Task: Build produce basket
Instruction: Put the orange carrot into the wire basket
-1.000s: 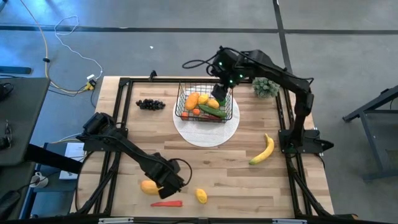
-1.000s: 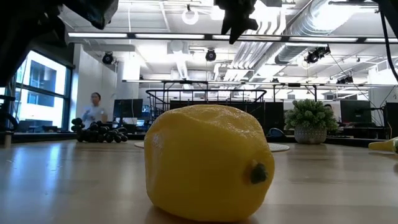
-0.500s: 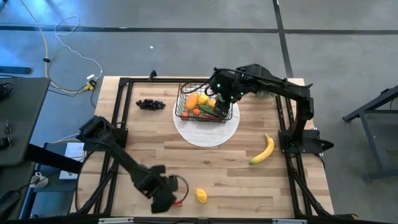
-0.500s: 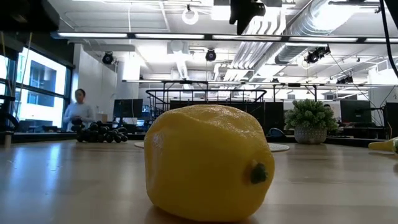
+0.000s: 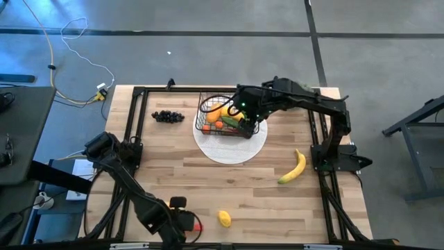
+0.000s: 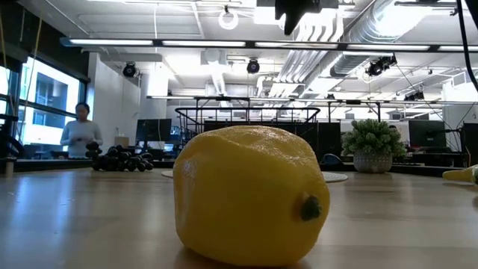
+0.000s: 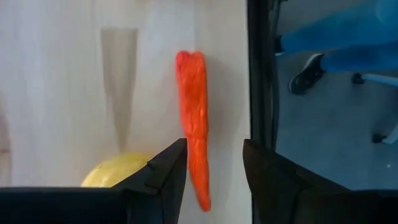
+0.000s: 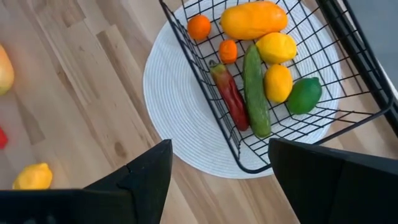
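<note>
1. around the basket [image 5: 227, 117]: it sits on the white disc [image 5: 230, 146] at the table's far middle, holding a mango [image 8: 254, 20], two lemons [image 8: 277, 46], a cucumber [image 8: 255, 90], a red chilli [image 8: 230, 96], a lime [image 8: 304, 95] and two small orange fruits [image 8: 199, 27].
2. open wood on the near side of the basket; grapes [image 5: 167, 117] off to its left, banana [image 5: 294, 168] well apart to its near right.
3. far from the basket, at the table's near edge: a lemon [image 5: 224, 219] and a carrot just inside the black frame rail [image 7: 261, 74].
4. left gripper [image 5: 182, 221] is low at that near edge, fingers apart on either side of the carrot's tip, nothing gripped.
5. right gripper [image 5: 248, 118] hangs above the basket's right side, arm folded in from the right; fingers spread wide, empty.
6. plant clump [image 6: 372, 146] stands right of the basket; a person [image 6: 79, 134] is in the room behind.
</note>
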You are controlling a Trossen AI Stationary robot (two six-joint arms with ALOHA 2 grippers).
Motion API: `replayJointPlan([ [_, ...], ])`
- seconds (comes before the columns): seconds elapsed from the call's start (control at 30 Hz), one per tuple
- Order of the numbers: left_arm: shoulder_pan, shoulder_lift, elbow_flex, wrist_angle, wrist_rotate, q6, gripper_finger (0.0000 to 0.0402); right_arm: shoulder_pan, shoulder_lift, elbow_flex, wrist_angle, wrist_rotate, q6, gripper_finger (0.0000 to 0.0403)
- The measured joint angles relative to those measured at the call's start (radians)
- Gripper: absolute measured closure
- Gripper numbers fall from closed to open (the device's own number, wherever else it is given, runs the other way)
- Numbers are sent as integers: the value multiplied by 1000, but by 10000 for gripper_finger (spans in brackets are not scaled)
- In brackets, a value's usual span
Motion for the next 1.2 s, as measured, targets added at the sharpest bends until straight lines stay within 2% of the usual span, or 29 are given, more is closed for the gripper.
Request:
replayJointPlan([
  [0.3,24,1,-59,77,20,-23,254,25,0,0,4,38,11,155],
  [0.57,22,1,-60,86,13,-24,254,25,0,0,4,45,14,155],
  [1.2,16,120,-59,137,34,-17,256,24,0,0,11,73,38,155],
])
